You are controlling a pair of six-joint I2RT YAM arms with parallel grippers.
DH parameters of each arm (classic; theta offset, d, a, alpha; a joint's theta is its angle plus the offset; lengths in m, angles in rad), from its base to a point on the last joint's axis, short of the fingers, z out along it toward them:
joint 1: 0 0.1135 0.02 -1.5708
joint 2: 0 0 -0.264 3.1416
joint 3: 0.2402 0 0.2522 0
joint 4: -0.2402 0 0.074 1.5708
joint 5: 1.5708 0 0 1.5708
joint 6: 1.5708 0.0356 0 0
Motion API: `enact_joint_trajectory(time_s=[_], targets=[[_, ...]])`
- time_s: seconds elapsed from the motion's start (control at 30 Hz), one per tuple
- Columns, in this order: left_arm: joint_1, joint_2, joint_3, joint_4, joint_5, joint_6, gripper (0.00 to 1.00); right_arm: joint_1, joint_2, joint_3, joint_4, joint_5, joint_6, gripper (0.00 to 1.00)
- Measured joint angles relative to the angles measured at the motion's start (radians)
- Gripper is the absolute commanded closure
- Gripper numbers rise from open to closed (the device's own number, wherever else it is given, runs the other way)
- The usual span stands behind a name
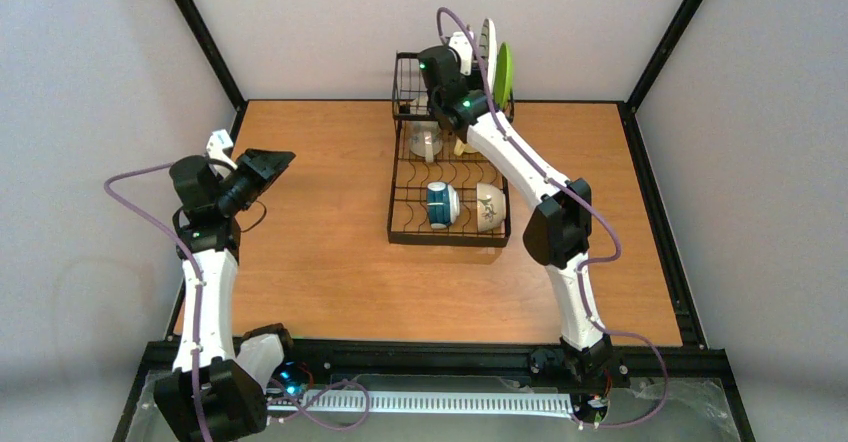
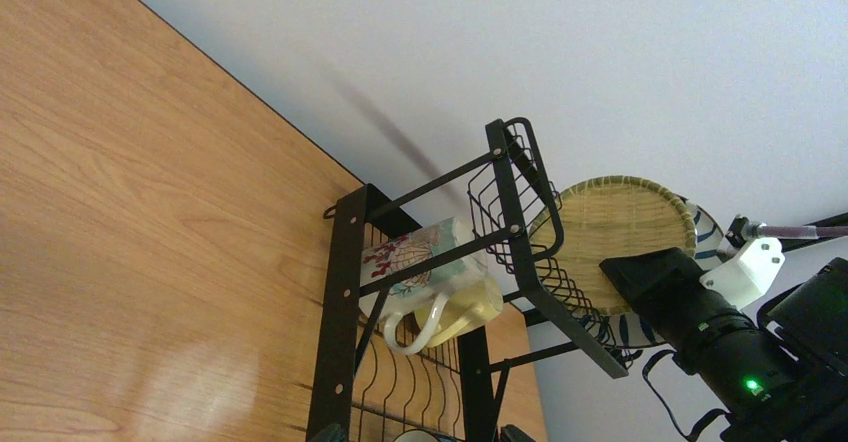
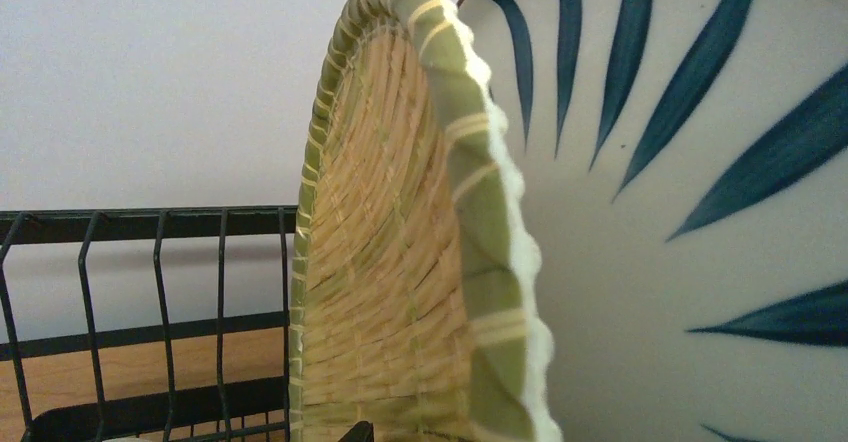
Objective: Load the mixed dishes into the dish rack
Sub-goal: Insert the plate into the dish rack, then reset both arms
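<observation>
At the far end of the dish rack (image 1: 400, 234), the woven plate (image 3: 400, 262) stands on edge, rim towards the right gripper (image 1: 462, 50), just beside the striped plate (image 3: 700, 162). That gripper's jaws are hidden, their spread untellable. The left gripper (image 1: 268, 165) hangs wide open, empty, well apart.

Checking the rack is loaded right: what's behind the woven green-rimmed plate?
A white plate with dark blue stripes, standing upright. The woven plate covers part of it.
</observation>
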Motion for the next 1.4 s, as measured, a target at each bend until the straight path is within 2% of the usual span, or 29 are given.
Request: enact_joint_trajectory(time_s=[0.33, 1.4], targets=[[0.0, 0.0, -0.006, 0.0, 0.0, 0.0, 0.13, 0.01, -0.007, -0.005, 0.026, -0.025, -0.025, 0.37], [0.0, -0.004, -0.006, -0.003, -0.005, 0.0, 0.12, 0.026, -0.093, -0.005, 0.09, -0.04, -0.089, 0.36]])
